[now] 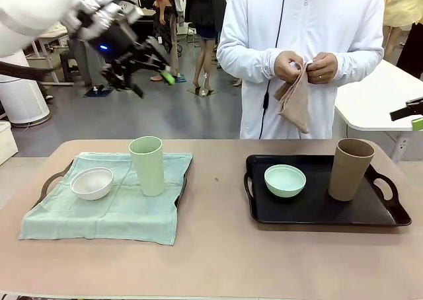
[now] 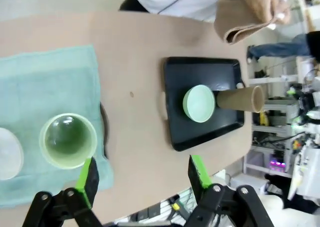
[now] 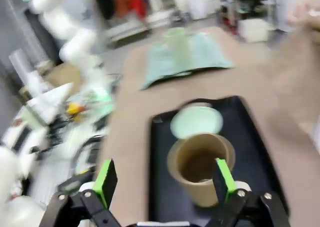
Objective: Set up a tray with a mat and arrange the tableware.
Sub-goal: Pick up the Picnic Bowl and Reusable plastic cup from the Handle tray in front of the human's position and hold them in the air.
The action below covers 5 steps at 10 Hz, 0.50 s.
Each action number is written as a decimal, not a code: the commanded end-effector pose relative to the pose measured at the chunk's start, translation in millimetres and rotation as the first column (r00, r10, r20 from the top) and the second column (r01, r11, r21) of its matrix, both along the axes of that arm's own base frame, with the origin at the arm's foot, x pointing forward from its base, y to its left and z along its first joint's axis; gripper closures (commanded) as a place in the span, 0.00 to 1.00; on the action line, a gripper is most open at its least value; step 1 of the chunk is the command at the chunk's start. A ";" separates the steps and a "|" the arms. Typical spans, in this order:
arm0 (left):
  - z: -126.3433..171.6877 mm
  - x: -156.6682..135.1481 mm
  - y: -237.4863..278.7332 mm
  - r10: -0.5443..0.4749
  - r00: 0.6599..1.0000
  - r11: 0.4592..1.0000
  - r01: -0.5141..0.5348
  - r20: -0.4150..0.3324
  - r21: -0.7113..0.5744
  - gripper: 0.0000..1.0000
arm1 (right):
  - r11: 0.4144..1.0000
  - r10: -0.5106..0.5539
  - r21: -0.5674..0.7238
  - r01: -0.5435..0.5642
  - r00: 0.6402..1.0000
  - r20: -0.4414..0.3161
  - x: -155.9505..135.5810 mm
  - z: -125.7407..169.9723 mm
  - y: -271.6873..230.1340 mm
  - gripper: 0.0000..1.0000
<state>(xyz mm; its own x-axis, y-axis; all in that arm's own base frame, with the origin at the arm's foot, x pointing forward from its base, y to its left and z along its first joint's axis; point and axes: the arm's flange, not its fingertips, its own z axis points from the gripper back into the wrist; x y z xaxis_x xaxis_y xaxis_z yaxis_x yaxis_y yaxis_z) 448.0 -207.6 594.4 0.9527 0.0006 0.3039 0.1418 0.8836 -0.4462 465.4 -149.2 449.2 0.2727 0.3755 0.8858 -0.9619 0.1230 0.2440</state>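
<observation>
Left tray (image 1: 54,176) mostly under green mat (image 1: 99,214)

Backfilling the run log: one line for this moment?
left gripper open, raised, empty | right gripper open, aimed at tan tumbler | black tray: mint bowl, tumbler, no mat | person holds tan cloth

Left arm (image 1: 30,12): smooth white rounded shell, ending in a black wrist section with a small blue light.
Left gripper (image 2: 144,177): black linkage fingers, round silver pivot screws, bright green pads (image 2: 90,181).
Right gripper (image 3: 165,181): same black frame, silver pivot screws, green pads.
Person's jacket (image 1: 297,22): white, long-sleeved, front zip; thin dark cord (image 1: 277,42) hanging down the chest.
</observation>
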 end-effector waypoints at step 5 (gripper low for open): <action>-12.9 2.5 -56.6 -0.046 0.999 0.999 0.046 -0.013 0.010 0.07 | 0.983 -0.098 -0.149 0.108 0.993 0.072 -9.2 -27.7 -6.2 0.00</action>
<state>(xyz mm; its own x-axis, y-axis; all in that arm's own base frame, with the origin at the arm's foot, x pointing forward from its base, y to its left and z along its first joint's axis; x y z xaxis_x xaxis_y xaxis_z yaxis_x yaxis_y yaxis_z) 458.6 -287.0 576.0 0.9563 -0.0535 0.2874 0.1802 0.8819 -0.4357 443.6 -152.7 413.6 0.2644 0.5804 0.7702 -0.9642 0.1418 0.2241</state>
